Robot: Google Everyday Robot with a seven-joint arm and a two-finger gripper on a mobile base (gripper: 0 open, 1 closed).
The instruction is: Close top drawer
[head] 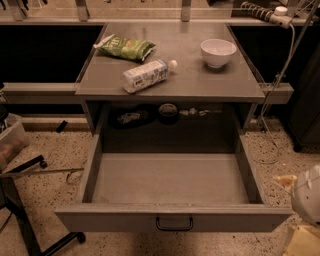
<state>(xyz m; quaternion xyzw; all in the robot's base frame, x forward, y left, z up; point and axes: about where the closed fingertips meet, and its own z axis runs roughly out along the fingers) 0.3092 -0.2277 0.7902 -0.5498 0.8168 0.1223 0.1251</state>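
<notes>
Near edge, 6 o'clock: top drawer (125, 219) is pulled fully out, front panel facing the camera, black loop handle (174, 223) at mid-panel, tray looks empty. Gripper (302, 238) sits at 4-5 o'clock, low in the bottom-right corner, just beside the drawer's right front corner and apart from the panel; mostly cut off by the frame edge, so can't tell if it's spread or pressed together, and it isn't visibly pinching anything. Behind the drawer, at centre, the open cabinet cavity holds a few dark items I can't identify. Further back, around 12 o'clock, on the cabinet top (200, 80): water bottle (145, 76) lying on its side, green snack bag (125, 47) at 11, white bowl (218, 52) at 1; power strip (262, 12) far at 1-2. My read is the approach step, with no contact made and the push not yet begun. Next move calls for swinging the gripper toward 6 o'clock in front of the panel, near the handle so the drawer doesn't rack, then a straight push toward 12 until flush
</notes>
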